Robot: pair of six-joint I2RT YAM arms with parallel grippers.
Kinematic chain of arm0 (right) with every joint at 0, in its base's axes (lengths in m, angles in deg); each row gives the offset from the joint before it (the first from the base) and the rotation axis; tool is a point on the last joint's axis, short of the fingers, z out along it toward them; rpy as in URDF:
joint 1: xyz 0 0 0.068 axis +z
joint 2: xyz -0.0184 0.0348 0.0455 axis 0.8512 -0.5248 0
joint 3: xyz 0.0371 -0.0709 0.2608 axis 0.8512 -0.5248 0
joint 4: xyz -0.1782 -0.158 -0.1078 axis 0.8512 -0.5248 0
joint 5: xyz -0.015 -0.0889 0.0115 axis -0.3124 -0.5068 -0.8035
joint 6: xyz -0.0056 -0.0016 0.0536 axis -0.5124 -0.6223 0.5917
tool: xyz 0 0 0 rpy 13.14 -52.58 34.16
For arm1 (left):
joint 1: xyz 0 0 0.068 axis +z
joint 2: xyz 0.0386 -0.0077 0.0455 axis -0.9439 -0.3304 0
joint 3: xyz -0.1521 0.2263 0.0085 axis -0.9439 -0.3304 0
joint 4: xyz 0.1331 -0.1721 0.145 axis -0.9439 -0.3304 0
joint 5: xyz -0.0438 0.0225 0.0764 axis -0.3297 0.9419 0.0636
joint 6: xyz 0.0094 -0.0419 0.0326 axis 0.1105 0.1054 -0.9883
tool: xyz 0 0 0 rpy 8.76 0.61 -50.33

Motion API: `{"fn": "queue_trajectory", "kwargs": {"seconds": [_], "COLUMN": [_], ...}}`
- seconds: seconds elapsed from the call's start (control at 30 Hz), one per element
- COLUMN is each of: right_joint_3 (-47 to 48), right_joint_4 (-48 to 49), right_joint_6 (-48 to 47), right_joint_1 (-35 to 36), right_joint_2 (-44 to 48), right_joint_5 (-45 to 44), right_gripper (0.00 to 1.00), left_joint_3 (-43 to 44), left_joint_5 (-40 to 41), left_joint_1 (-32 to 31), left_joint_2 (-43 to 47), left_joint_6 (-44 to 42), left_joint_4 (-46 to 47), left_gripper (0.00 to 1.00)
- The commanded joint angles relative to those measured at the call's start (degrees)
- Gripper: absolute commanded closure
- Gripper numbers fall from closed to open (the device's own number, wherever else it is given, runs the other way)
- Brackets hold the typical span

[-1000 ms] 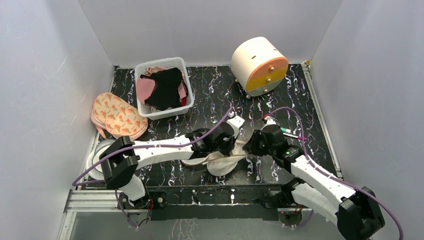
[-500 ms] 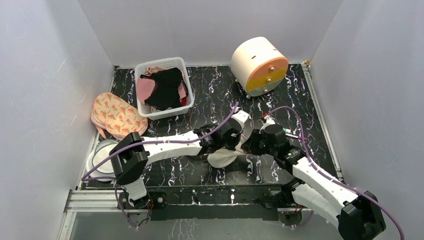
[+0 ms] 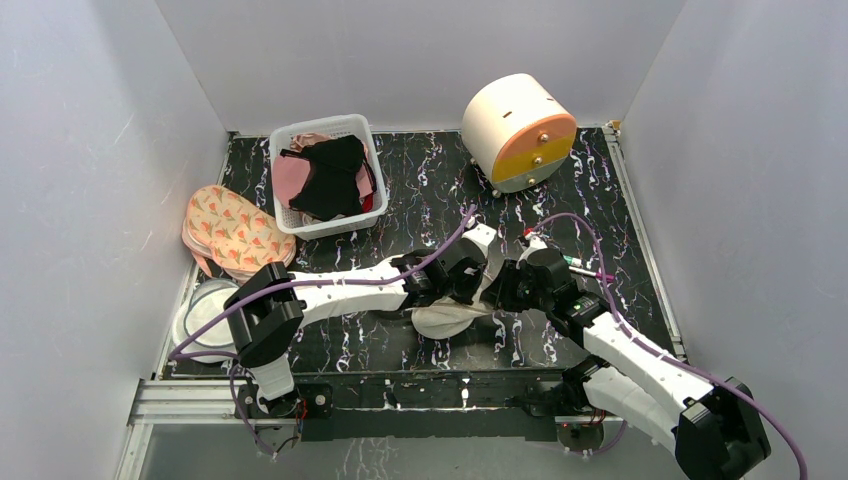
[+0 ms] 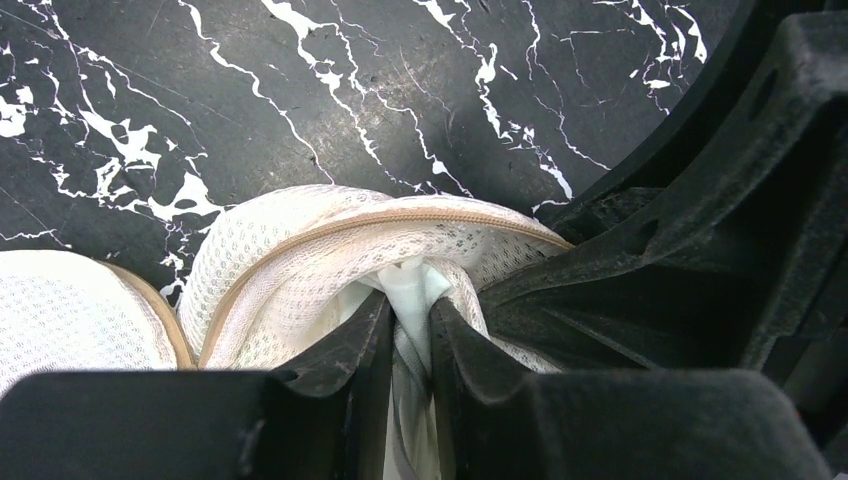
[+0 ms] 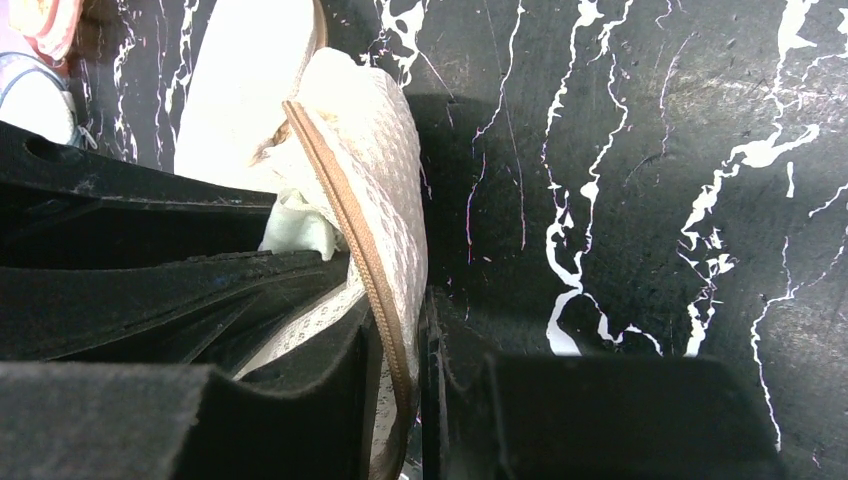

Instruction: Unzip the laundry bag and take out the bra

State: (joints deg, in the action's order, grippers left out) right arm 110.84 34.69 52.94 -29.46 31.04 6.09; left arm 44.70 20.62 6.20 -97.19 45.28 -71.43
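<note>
Two pincers are being worked at one laundry bag (image 3: pixel 445 320), which is being kept low on the marbled surface (image 3: pixel 430 180), near the front edge and between the arms. The bag's mouth is being shown parted, with the tan zipper (image 4: pixel 400 222) arched open, so the unzipping is being counted as largely done. The zipper edge is being clamped narrowly by the right pincer (image 5: pixel 400 312). A fold of smooth white cloth, judged to be the bra (image 4: pixel 410 285), is being pinched between the close-set fingers of the left pincer (image 4: pixel 408 312), right at the opening. Most of it is being hidden inside the mesh, and the pulling-out is being left to do.
</note>
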Motion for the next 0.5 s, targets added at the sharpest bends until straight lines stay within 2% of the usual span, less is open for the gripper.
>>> {"fn": "queue_trajectory", "kwargs": {"seconds": [0.0, 0.17, 0.2, 0.27, 0.3, 0.47], "right_joint_3": [-0.06, 0.07, 0.09, 0.22, 0.26, 0.1], "right_joint_4": [2.84, 2.43, 2.33, 2.31, 2.36, 2.01], "right_joint_6": [-0.69, -0.8, -0.85, -0.86, -0.85, -0.83], "right_joint_1": [0.3, 0.27, 0.37, 0.32, 0.38, 0.38], "right_joint_2": [1.17, 1.38, 1.35, 1.37, 1.35, 1.11], "right_joint_5": [0.55, 0.46, 0.42, 0.36, 0.36, -0.49], "right_gripper": [0.83, 0.83, 0.83, 0.83, 0.83, 0.83], "left_joint_3": [1.19, 1.29, 1.22, 1.12, 1.28, 1.26], "left_joint_5": [-1.01, -1.66, -1.67, -1.82, -1.7, -1.96], "left_joint_1": [0.42, 0.62, 0.61, 0.75, 0.77, 0.77], "left_joint_2": [1.21, 0.57, 0.56, 0.34, 0.19, 1.69], "left_joint_6": [0.17, 0.45, 0.53, 0.3, 0.28, -0.45], "left_joint_4": [0.94, 0.96, 1.11, 1.4, 1.15, 0.85], "left_gripper": [0.81, 0.78, 0.8, 0.96, 1.0, 1.0]}}
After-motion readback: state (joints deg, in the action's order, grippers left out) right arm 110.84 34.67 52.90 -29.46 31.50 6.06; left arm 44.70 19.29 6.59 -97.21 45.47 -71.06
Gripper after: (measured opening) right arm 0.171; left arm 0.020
